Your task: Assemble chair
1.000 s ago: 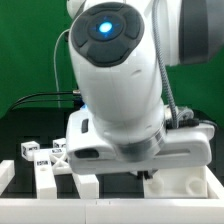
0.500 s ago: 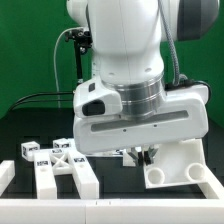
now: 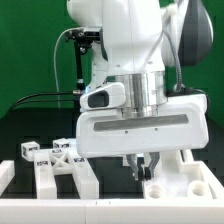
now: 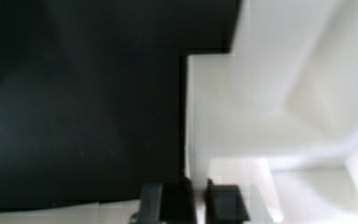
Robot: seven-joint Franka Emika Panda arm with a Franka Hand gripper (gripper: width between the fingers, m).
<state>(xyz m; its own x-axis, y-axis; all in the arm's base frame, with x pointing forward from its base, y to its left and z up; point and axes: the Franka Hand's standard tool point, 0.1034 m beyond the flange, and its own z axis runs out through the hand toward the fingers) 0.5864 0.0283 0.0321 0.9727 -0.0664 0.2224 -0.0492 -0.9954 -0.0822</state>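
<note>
Two big white chair parts lie on the black table. A cross-braced frame [image 3: 62, 172] sits at the exterior view's left. A blocky piece [image 3: 182, 186] with round holes in its top sits at the right. My gripper [image 3: 141, 167] hangs low at that blocky piece's left edge, its fingers close together and shut on that thin edge. In the wrist view the gripper [image 4: 186, 205] stands right along the blocky piece's [image 4: 291, 110] straight edge, with black table beside it.
Two small white tagged blocks [image 3: 26, 151] [image 3: 62, 146] lie behind the frame at the exterior view's left. A white rail [image 3: 40, 205] runs along the table's front edge. A green wall stands behind, and black cables run down the arm's left side.
The arm has swung upright and the hand has turned square to the exterior camera. The gripper has kept its height at the blocky piece's left edge and has stayed shut.
</note>
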